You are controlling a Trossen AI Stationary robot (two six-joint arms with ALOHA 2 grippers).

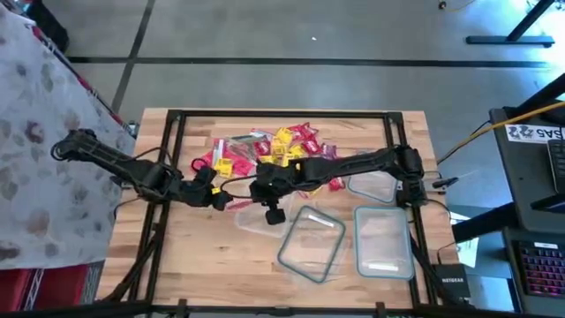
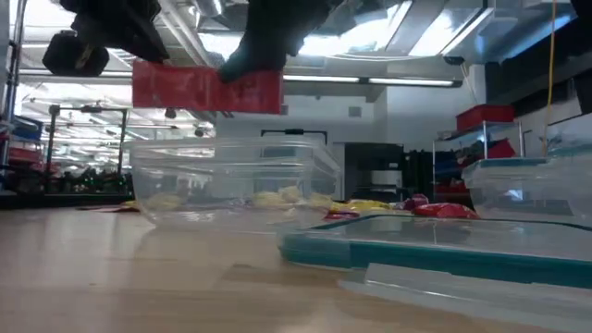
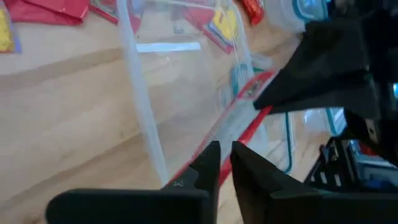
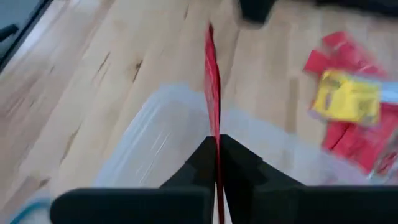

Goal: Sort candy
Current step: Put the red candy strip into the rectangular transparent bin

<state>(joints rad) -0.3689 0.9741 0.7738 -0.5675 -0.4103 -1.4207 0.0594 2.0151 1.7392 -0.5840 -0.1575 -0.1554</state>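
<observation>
Your left gripper [image 3: 224, 163] and right gripper [image 4: 216, 152] are both closed on the same red candy packet [image 2: 205, 90], one at each end. The packet hangs above the clear container [image 2: 231, 180] near the table's [image 1: 190, 252] middle, beside the candy pile [image 1: 269, 150].

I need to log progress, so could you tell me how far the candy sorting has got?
Barely begun: no sorted candy is visible. Both the left gripper and right gripper pinch one flat red wrapped candy above a clear plastic container. The red and yellow candy pile remains.
</observation>
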